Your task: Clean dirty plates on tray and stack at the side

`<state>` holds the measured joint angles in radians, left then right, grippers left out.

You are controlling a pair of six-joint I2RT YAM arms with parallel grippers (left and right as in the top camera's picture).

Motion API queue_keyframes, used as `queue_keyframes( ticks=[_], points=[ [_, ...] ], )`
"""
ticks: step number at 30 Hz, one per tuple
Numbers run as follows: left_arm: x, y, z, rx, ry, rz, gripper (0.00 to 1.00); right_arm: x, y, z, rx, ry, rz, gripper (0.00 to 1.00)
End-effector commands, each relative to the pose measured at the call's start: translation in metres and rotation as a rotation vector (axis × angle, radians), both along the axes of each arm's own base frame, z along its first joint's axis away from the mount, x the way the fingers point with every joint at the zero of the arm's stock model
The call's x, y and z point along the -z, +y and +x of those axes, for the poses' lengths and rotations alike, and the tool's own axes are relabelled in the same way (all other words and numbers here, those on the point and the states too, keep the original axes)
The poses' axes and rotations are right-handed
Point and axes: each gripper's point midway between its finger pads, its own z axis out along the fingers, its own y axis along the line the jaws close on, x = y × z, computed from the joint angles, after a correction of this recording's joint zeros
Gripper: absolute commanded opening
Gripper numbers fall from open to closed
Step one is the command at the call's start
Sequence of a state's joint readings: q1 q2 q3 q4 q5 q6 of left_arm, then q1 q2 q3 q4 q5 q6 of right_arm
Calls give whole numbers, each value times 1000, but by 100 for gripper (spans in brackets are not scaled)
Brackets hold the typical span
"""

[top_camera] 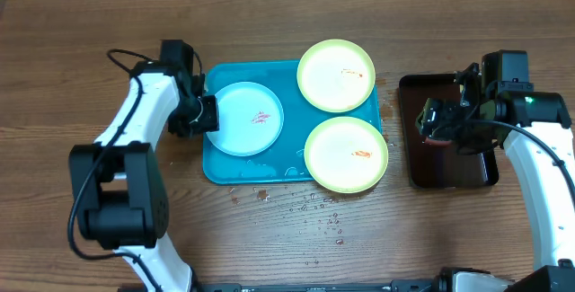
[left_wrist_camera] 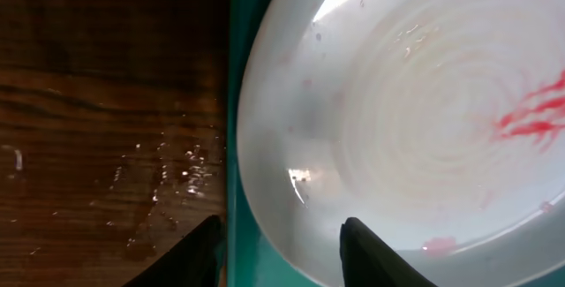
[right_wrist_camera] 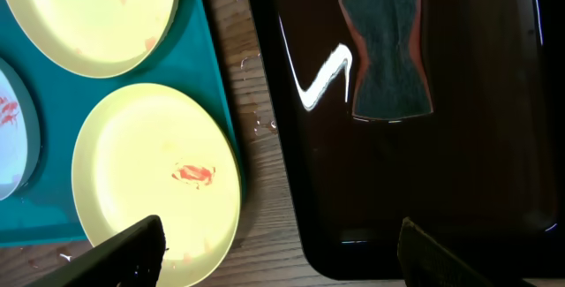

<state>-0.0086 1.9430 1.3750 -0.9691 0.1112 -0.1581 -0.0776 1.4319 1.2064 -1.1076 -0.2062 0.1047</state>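
Two fingers of the left gripper (left_wrist_camera: 281,234) stand partly apart and grip nothing. One hangs over the rim of the turquoise tray (left_wrist_camera: 237,101) and the other over the light blue plate (left_wrist_camera: 388,101), so the edge of this plate lies between them. The plate lies in the tray, with a red smear further ahead. The right gripper (right_wrist_camera: 291,256) is spread wide and empty above the dark brown tray (right_wrist_camera: 494,146). Just beside one finger lies the nearer yellow-green plate (right_wrist_camera: 154,177), ahead of the fingers a sponge (right_wrist_camera: 388,53), and further off the farther yellow-green plate (right_wrist_camera: 97,13), both plates on the turquoise tray.
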Motion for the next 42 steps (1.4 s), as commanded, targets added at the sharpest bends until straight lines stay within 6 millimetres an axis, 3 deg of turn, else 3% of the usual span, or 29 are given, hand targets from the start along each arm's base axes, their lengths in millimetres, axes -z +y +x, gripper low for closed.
queue_keyframes(
  ticks=[1, 13, 19, 26, 33, 38, 40, 42],
  points=[
    [9, -7, 5, -3, 11, 17, 40, -9, 2, 6, -5, -32, 2, 86],
    [20, -20, 11, 19, 0, 23, 29, -9, 2, 5, -5, -28, 3, 82],
    [20, 0, 29, 10, -78, 143, 39, -9, 2, 5, -5, -28, 3, 82],
    [26, -13, 42, 37, -127, 73, 39, -8, 2, 3, -6, -21, 3, 82],
    [43, -15, 36, 39, -82, 61, 30, -8, 2, 3, -5, -21, 3, 82],
    [49, -15, 33, 39, -61, 61, 14, -8, 2, 3, -5, -21, 4, 80],
    [49, -15, 33, 39, -61, 62, 4, -8, 2, 3, -5, -21, 4, 77],
    [49, -14, 34, 38, -64, 62, 4, -8, 2, 4, 4, -24, 6, 68]
  ],
)
